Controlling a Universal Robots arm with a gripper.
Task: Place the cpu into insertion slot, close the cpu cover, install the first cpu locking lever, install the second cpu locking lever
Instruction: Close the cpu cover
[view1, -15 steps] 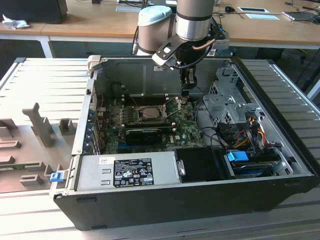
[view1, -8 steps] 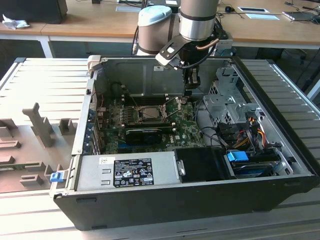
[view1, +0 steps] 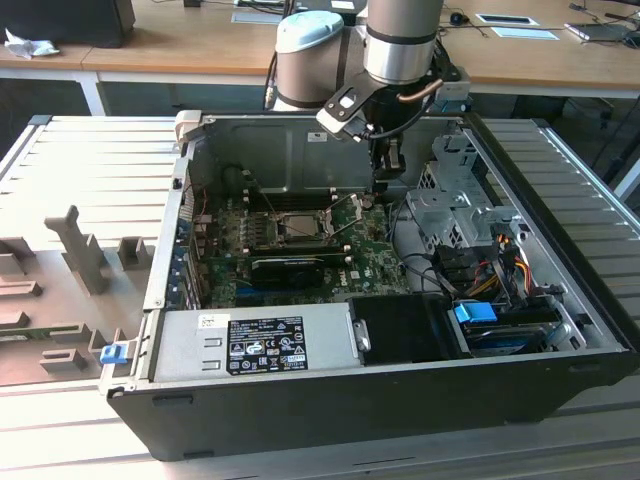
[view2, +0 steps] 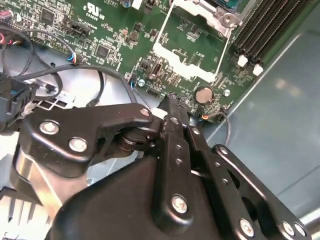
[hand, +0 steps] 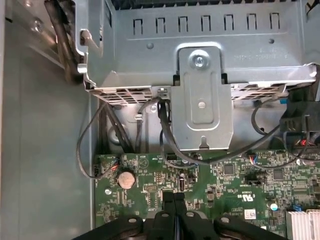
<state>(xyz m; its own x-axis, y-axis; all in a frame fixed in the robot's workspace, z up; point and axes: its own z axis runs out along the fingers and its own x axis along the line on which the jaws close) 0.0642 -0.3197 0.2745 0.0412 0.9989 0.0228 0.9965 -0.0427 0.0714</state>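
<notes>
Exterior view places the black two-fingered end effector (view1: 389, 180) low inside the case, just beside the square silver-rimmed insertion slot (view1: 297, 226) on the green motherboard (view1: 372, 245). Its fingers are pressed together with nothing visible between them, probably to form a narrow pusher.

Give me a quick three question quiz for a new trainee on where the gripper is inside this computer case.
1. True or false: the gripper hangs directly over the insertion slot.
2. Which round part on the motherboard lies closest to the gripper? A: a coin battery. B: a cooling fan. C: a dial.
3. Fill in: in both wrist views the gripper's fingers are ___ (open or shut).
Key: 1 false, it is off to the exterior view's right of the slot. 2 A. 3 shut.
</notes>
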